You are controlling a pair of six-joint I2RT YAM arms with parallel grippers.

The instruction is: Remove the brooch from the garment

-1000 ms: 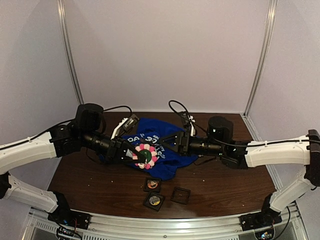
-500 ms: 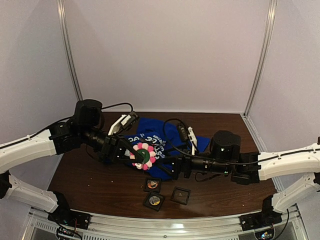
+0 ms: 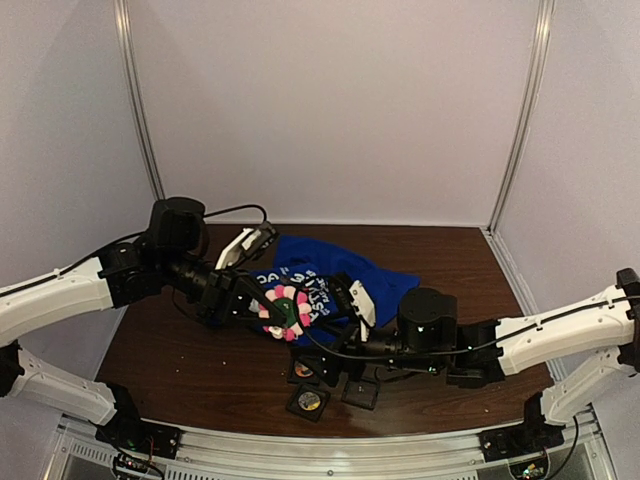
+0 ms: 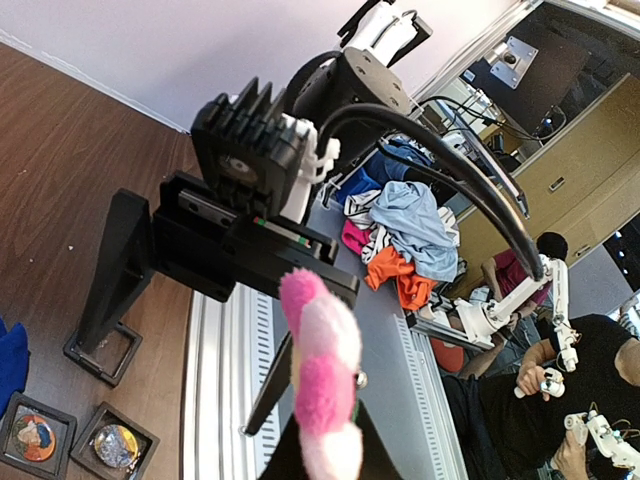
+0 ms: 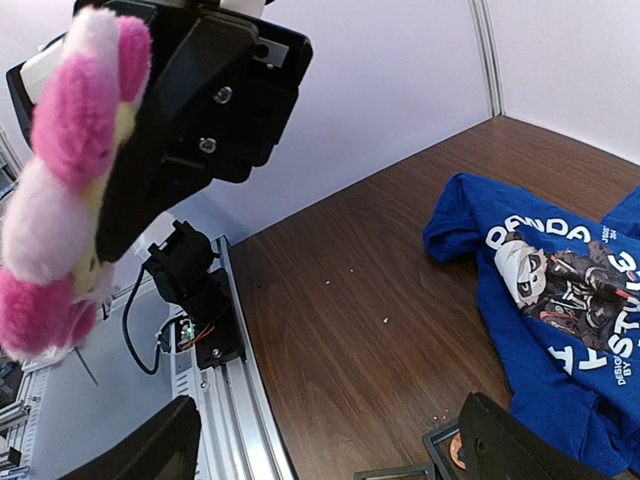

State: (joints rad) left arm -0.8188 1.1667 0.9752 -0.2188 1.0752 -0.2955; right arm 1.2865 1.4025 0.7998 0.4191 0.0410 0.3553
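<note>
The brooch (image 3: 287,310), a fluffy pink-and-white flower with a green centre, hangs in the air with my left gripper (image 3: 274,312) shut on it. In the left wrist view the brooch (image 4: 322,385) stands edge-on between the dark jaws. From the right wrist view the brooch (image 5: 70,190) is raised off the table, apart from the garment (image 5: 560,310). The royal-blue garment (image 3: 345,275) lies crumpled on the brown table behind the brooch. My right gripper (image 3: 332,368) is low near the front edge, open and holding nothing, its fingertips (image 5: 530,440) spread wide.
Three small black square frames (image 3: 309,401) lie at the front of the table under the right gripper; two hold round badges (image 4: 35,440). An aluminium rail (image 5: 235,400) borders the table's near edge. White walls and posts enclose the back.
My right arm has swung from the garment down toward the table's front and its jaws have opened wide. The left gripper has kept hold of the brooch, nearly still.
</note>
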